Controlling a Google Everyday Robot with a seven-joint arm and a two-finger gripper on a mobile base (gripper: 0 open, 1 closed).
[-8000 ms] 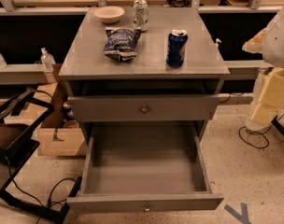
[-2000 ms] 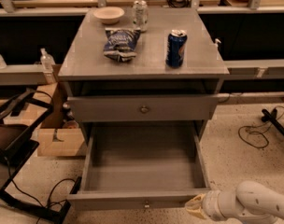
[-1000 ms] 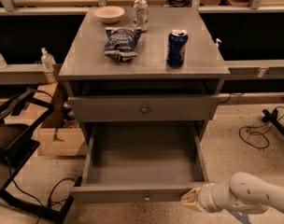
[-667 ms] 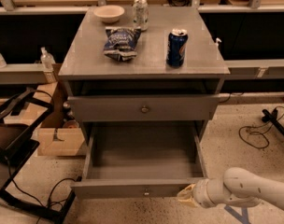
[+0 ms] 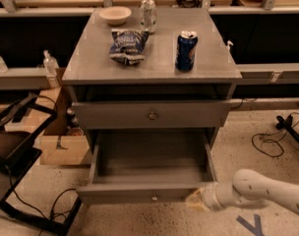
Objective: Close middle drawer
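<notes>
Low at the right, nearest the camera, the gripper [image 5: 196, 199] on a pale arm [image 5: 267, 193] is at the right end of the middle drawer [image 5: 134, 193] front; it is pressed together. That drawer stands pulled out, grey inside showing. Above it is the upper drawer [image 5: 189, 114]. On the cabinet top [image 5: 90, 68] are a blue can [image 5: 186, 50], a chip bag [image 5: 128, 45], then a silver can [image 5: 148, 15] and a bowl [image 5: 115, 14].
</notes>
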